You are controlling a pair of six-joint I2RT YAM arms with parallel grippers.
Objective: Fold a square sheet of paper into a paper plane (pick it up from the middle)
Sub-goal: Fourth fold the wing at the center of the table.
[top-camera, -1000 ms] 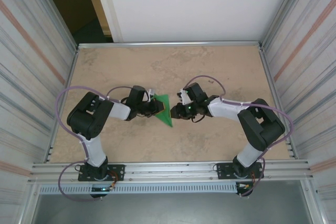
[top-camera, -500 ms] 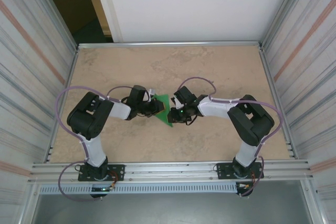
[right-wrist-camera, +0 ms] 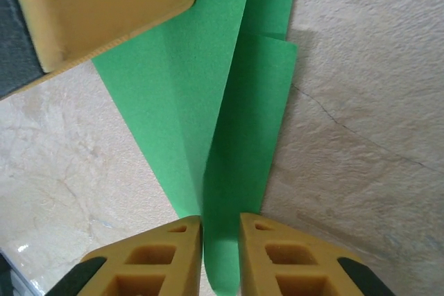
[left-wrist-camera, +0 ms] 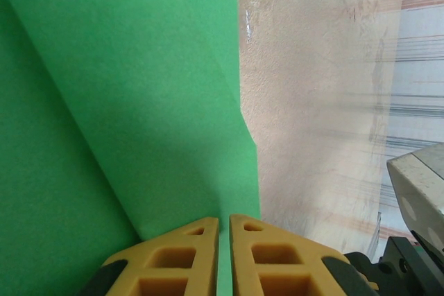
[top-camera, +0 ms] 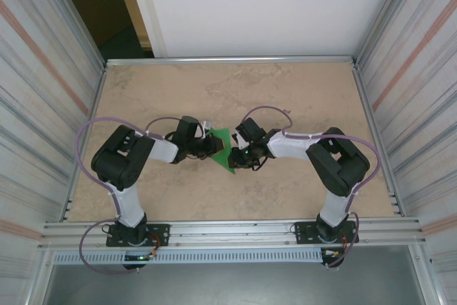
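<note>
Since a second ago the right arm has swung inward from the right and its elbow has drawn in, bringing the right gripper (top-camera: 235, 156) up against the right edge of the green sheet of paper (top-camera: 223, 139), while the left arm and the sheet lie where they were. The sheet, folded into a narrow triangle, sits near the middle of the tan table (top-camera: 300, 91), between the two grippers, its point aimed at the near edge. The left gripper (top-camera: 212, 146) meets it from the left. In the left wrist view the left gripper (left-wrist-camera: 224, 223) has its yellow fingers (left-wrist-camera: 177, 254) pressed almost together, with only a thin slit between them, and the sheet of paper (left-wrist-camera: 139, 102) shows through that slit; it is resting on the paper, not pinching it; a crease slants across the green surface ahead of it. In the right wrist view the right gripper (right-wrist-camera: 220, 227) has its jaws drawn narrow around a raised flap of the sheet of paper (right-wrist-camera: 208, 102), with green filling the small gap between the fingers (right-wrist-camera: 149, 258). Whether the pads actually press on the flap I cannot tell. One yellow finger of the left gripper (right-wrist-camera: 97, 5) lies over the far upper corner of the paper in that view.
</note>
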